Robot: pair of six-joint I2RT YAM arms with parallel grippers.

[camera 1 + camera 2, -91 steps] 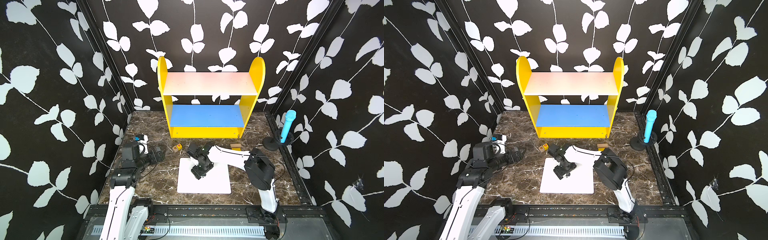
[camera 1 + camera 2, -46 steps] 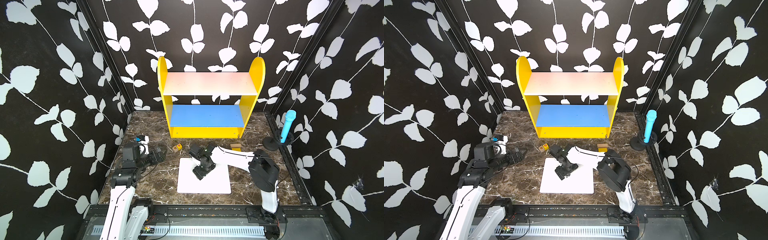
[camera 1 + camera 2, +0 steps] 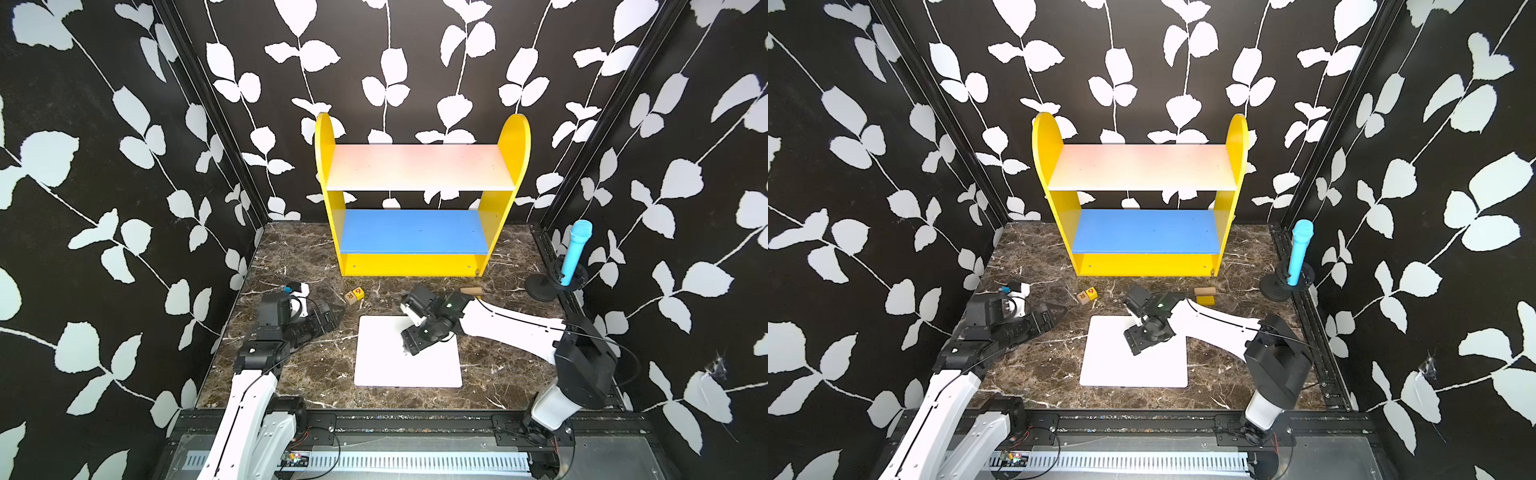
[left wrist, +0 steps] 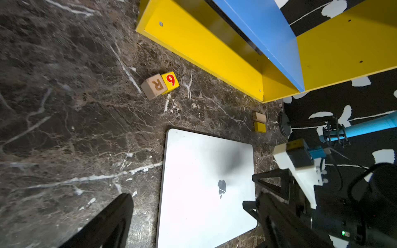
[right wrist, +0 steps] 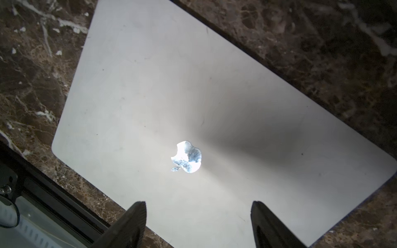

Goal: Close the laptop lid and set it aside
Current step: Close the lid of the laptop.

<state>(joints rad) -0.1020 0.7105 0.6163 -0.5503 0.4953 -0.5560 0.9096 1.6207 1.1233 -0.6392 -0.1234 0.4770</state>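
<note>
In both top views the laptop (image 3: 415, 374) (image 3: 1142, 374) lies flat on the marble table (image 3: 324, 374), near its front edge, with the laptop lid (image 3: 382, 332) closed onto the base. The right gripper (image 3: 409, 348) (image 3: 1136, 348) is over the lid's far half, and the left gripper (image 3: 332, 312) is beside the laptop's left edge. In the left wrist view the left gripper's jaws stand wide apart, gripping nothing, with the closed laptop (image 4: 204, 167) beyond them. In the right wrist view the right gripper (image 5: 197, 204) has its jaws spread above the lid near the apple logo (image 5: 187, 156), gripping nothing; contact with the lid cannot be determined.
</note>
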